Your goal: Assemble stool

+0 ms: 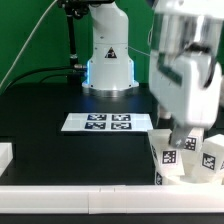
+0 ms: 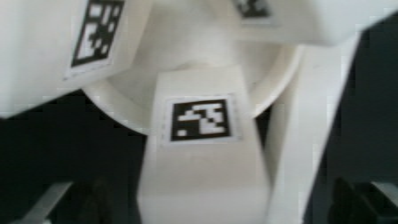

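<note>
Exterior view: the gripper [image 1: 186, 136] is seen low over the stool [image 1: 187, 155], at the exterior view's right, close to the front edge of the black table [image 1: 40, 125]. The stool's tagged white parts are clustered directly under the fingers. Whether a part is touched by the fingers cannot be told here. The marker board [image 1: 107, 122] lies flat on the table nearer the middle, just beside the stool cluster and in front of the arm's base [image 1: 108, 62]. A white border rail [image 1: 70, 188] runs along the table's front.

Wrist view: a leg [image 2: 199, 150] with one square tag is seen standing against the round seat disc [image 2: 125, 100]; a second tagged leg [image 2: 89, 45] is seen beside it. The fingers are blurred at the frame's sides, and the claw is apart
</note>
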### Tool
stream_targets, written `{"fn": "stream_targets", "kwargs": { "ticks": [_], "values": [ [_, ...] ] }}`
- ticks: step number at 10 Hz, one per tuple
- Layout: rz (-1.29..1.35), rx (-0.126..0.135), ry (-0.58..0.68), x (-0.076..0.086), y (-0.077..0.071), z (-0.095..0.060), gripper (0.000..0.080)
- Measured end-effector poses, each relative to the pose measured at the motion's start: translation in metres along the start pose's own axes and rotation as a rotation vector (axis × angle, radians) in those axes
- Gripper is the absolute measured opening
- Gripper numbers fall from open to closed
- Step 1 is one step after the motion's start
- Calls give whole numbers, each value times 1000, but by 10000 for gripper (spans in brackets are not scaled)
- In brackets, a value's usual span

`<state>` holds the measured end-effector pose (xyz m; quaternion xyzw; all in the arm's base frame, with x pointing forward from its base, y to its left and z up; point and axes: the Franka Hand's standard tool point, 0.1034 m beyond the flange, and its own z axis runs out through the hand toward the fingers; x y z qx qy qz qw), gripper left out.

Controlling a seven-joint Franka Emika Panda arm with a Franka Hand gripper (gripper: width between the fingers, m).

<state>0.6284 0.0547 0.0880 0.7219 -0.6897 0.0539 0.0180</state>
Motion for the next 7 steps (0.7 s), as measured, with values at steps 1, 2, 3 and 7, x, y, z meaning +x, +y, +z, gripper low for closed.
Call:
{"fn": "stream_targets", "kwargs": {
  "ticks": [1, 2, 3, 7],
  "values": [
    [2, 34, -33, -6, -4, -27, 641],
    [-12, 62, -52, -7, -8, -49, 641],
    [-16, 87, -63, -7, -12, -65, 648],
    [-23, 77, -57, -8, -11, -57, 649]
  ]
}}
